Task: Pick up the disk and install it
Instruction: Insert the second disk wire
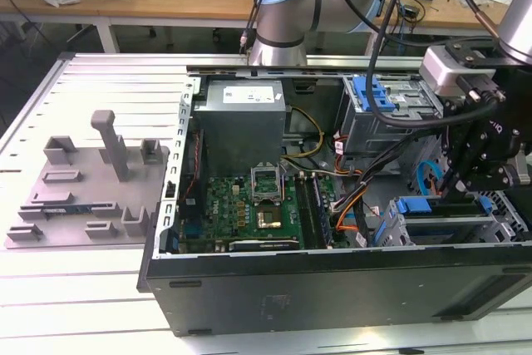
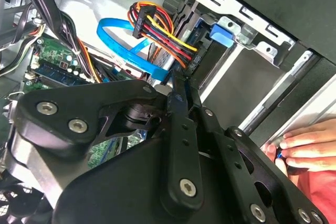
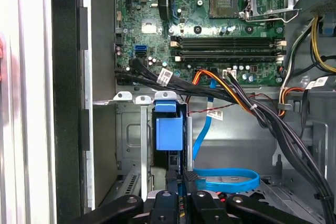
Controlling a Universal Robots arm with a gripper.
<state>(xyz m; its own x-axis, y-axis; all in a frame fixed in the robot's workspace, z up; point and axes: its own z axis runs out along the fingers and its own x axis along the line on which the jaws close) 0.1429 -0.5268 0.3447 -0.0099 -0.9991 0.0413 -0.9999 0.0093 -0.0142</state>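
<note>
The disk (image 3: 169,129) stands edge-on in a slot of the metal drive cage (image 3: 131,129), its bright blue frame end facing outwards. In the second wrist view the disk (image 2: 221,32) shows as a blue tab inside the cage (image 2: 252,35). My gripper (image 3: 175,162) looks shut, its two dark fingers together with the tips near the middle of the slot, clear of the disk's blue end. In the second wrist view the fingers (image 2: 181,103) run side by side towards the cage. In the exterior view my gripper (image 1: 455,193) hangs over the lower right cage, where the disk (image 1: 432,205) lies.
The computer case lies open with the motherboard (image 1: 258,205), a grey power supply (image 1: 241,114) and bundles of cables (image 3: 247,103). A blue flat cable (image 3: 226,179) loops beside the fingers. A person's hand (image 2: 304,145) is beyond the case edge. A grey fixture plate (image 1: 83,180) lies on the exterior view's left.
</note>
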